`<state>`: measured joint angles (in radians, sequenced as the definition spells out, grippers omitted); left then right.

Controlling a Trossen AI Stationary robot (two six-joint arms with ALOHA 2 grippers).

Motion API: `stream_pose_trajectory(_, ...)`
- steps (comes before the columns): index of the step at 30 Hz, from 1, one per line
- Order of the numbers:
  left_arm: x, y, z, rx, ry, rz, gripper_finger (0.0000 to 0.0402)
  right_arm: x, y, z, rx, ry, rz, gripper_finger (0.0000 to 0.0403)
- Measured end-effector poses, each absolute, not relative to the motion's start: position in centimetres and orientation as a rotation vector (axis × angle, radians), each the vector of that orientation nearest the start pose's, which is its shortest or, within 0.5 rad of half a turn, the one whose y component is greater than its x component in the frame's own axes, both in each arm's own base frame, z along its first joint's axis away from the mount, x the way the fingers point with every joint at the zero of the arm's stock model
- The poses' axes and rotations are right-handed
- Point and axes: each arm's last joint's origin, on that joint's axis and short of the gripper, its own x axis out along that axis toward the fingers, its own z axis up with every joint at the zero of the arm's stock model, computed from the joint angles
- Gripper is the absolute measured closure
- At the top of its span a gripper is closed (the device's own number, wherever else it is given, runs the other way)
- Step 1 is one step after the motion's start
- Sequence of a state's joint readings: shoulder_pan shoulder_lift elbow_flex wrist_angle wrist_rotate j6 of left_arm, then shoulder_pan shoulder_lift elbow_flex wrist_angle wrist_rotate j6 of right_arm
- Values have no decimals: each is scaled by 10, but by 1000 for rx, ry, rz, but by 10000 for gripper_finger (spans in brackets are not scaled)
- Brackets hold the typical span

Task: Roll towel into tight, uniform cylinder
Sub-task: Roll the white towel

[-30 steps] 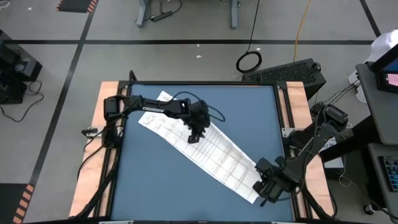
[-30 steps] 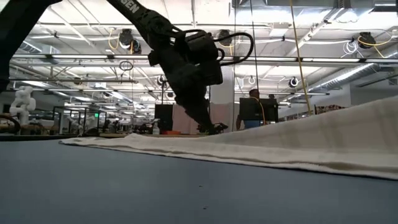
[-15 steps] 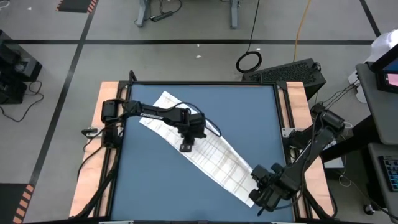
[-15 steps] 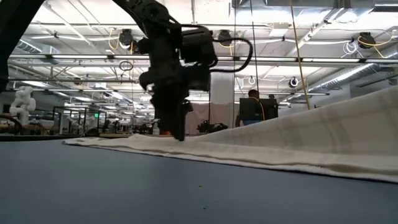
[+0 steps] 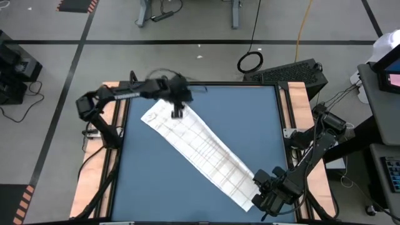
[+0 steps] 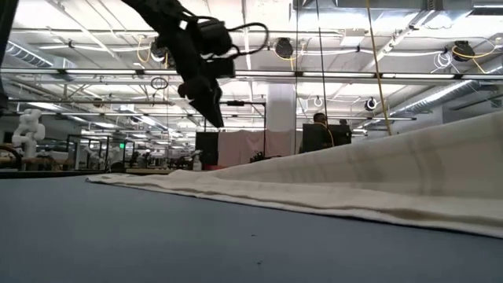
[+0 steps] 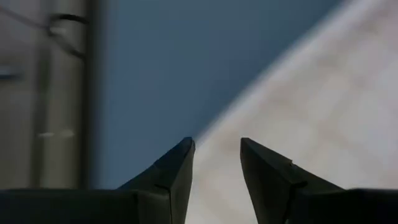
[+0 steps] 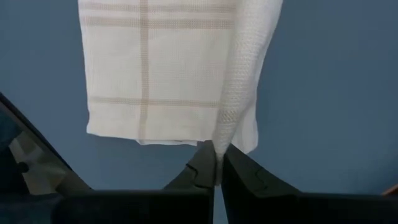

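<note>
The high camera looks straight down on the whole blue tabletop (image 5: 156, 181). The low camera sits at tabletop level and looks across it into the room. Each wrist camera looks closely past its own fingers (image 7: 267, 174). All views share the towel (image 5: 200, 147), though the left wrist picture seems blurred.

Looks like a big robotics lab or industrial workshop hall. There's a grey concrete floor (image 5: 187, 56) with black tape lines, exposed ceiling trusses (image 6: 354, 75) with strip lights, and equipment racks (image 6: 94, 149) way behind the blue table (image 5: 250, 119).
</note>
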<state>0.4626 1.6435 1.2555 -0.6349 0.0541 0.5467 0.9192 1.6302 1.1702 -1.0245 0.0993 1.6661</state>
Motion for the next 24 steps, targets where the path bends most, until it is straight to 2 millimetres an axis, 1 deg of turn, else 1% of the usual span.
stream_pose_trajectory(1, 299, 161, 250, 254, 1054, 130, 261, 178, 229, 216, 618, 1370, -531, 396)
stream_pose_trajectory(3, 287, 182, 250, 257, 1089, 225, 261, 178, 229, 216, 612, 1371, -525, 396)
stream_pose_trajectory(5, 270, 201, 247, 270, 1179, 321, 261, 178, 229, 216, 605, 1371, -520, 396)
stream_pose_trajectory(6, 266, 211, 245, 280, 1205, 371, 261, 178, 229, 216, 603, 1370, -515, 396)
stream_pose_trajectory(7, 263, 218, 242, 282, 1227, 397, 261, 178, 230, 216, 601, 1369, -510, 396)
stream_pose_trajectory(8, 258, 223, 238, 277, 1264, 386, 261, 177, 231, 216, 599, 1369, -505, 396)
stream_pose_trajectory(10, 251, 223, 226, 285, 1367, 301, 261, 175, 232, 216, 593, 1370, -494, 397)
stream_pose_trajectory(13, 249, 231, 219, 309, 1393, 256, 258, 172, 235, 216, 581, 1374, -482, 396)
stream_pose_trajectory(15, 246, 237, 214, 308, 1380, 188, 252, 169, 237, 216, 573, 1376, -474, 397)
stream_pose_trajectory(17, 247, 242, 208, 344, 1359, 129, 243, 167, 238, 216, 564, 1379, -468, 397)
stream_pose_trajectory(21, 252, 245, 203, 457, 1343, 39, 227, 164, 240, 216, 554, 1383, -460, 396)
stream_pose_trajectory(24, 255, 247, 198, 499, 1339, -1, 221, 163, 240, 216, 553, 1384, -458, 397)
